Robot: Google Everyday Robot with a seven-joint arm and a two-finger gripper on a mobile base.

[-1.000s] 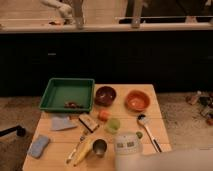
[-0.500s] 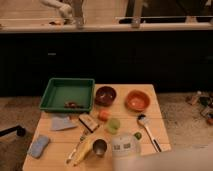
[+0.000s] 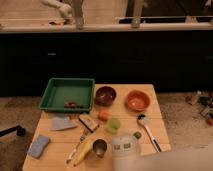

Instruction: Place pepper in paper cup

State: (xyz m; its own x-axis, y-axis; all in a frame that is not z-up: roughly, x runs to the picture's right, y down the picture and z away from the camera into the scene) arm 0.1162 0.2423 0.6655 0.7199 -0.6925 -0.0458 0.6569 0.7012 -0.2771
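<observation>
A small orange-red pepper (image 3: 103, 115) lies on the wooden table (image 3: 155, 117), just left of and behind the pale light-green paper cup (image 3: 114, 125), which stands upright mid-table. A shiny steel cup (image 3: 100, 147) stands nearer the front edge. My gripper (image 3: 125, 145) shows as a pale whitish shape at the table's front edge, in front of and right of the paper cup. Its pale arm (image 3: 170, 160) runs in from the lower right. It does not touch the pepper or the cup.
A green tray (image 3: 50, 97) with small dark red items sits back left. A dark red bowl (image 3: 105, 95) and an orange bowl (image 3: 137, 100) are at the back. A brown box (image 3: 88, 122), blue cloth (image 3: 61, 123), blue sponge (image 3: 39, 146), banana (image 3: 84, 150), fork (image 3: 75, 149), spoon (image 3: 147, 130) and a lime (image 3: 137, 135) are nearby.
The gripper has opened but stayed in place. The pepper, the cups and the other things have not moved.
</observation>
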